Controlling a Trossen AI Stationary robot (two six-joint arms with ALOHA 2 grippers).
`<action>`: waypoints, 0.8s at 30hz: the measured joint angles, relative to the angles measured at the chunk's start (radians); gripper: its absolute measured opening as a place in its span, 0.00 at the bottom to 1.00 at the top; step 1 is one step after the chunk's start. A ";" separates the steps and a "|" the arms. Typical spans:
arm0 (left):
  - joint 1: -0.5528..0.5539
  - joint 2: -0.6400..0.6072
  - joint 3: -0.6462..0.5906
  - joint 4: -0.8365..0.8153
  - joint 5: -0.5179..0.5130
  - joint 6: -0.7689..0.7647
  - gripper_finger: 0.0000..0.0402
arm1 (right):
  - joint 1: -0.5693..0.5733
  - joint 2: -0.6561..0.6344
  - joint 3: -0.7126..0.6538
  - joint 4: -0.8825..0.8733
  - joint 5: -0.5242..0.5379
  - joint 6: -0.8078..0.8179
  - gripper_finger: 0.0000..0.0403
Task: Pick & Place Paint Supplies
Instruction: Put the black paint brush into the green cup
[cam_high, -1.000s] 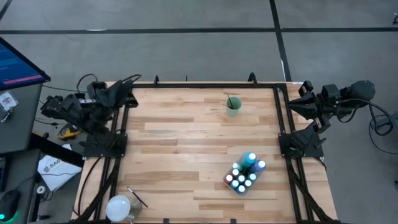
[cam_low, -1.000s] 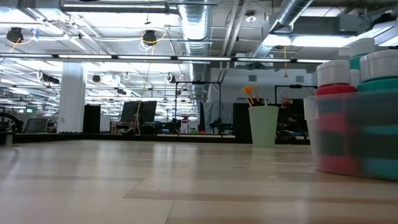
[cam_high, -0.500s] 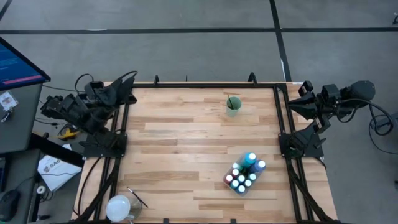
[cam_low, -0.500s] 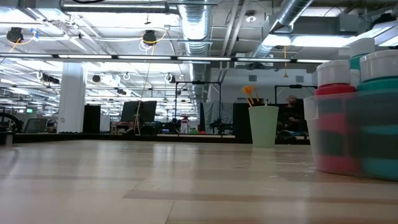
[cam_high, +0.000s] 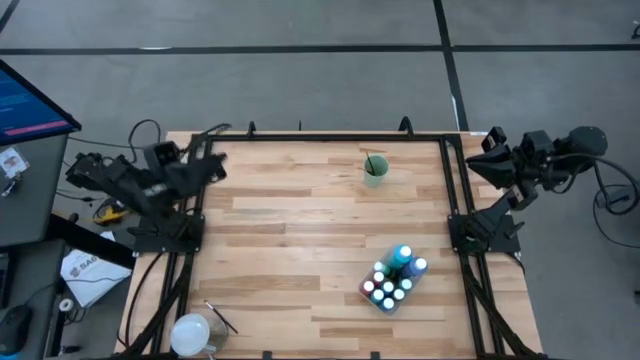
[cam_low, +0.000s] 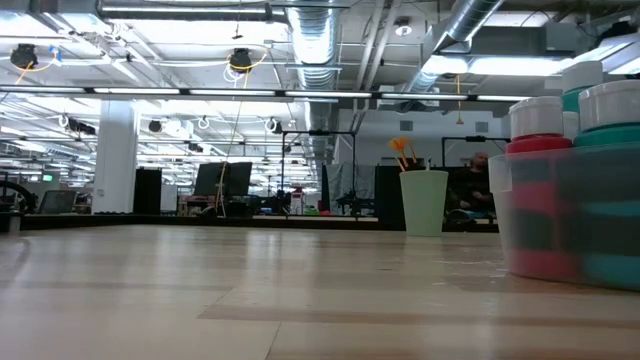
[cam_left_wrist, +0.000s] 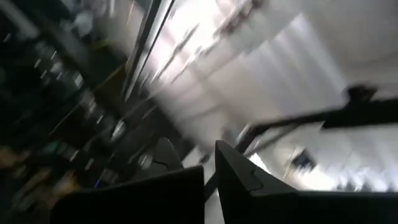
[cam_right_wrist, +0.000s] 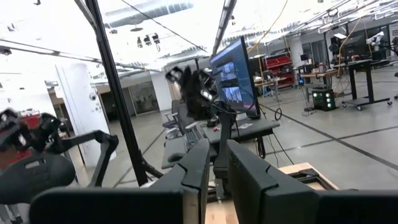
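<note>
The wooden table (cam_high: 300, 230) lies mostly bare between both arms. The left gripper (cam_high: 212, 160), closed and empty, hangs over the table's far left corner; the right gripper (cam_high: 492, 160), nearly closed and empty, sits off the far right edge. White- and teal-capped paint bottles (cam_high: 393, 280) cluster in a clear tub, nearer and inward of the right gripper.

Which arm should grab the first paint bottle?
Right, probably. The paint bottles sit on the table's right half, nearer the right hand. The left hand, shut, is moving at the far left edge; neither holds anything.
</note>
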 joint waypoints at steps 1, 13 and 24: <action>-0.001 -0.013 0.000 -0.084 0.001 -0.018 0.00 | 0.000 0.000 0.000 0.004 0.000 0.000 0.12; -0.001 -0.036 0.000 -0.884 0.095 -0.407 0.00 | 0.000 0.000 0.000 -0.018 0.000 0.001 0.12; -0.009 0.125 0.000 -1.436 0.480 -0.562 0.00 | 0.000 0.000 0.000 -0.044 0.000 0.000 0.12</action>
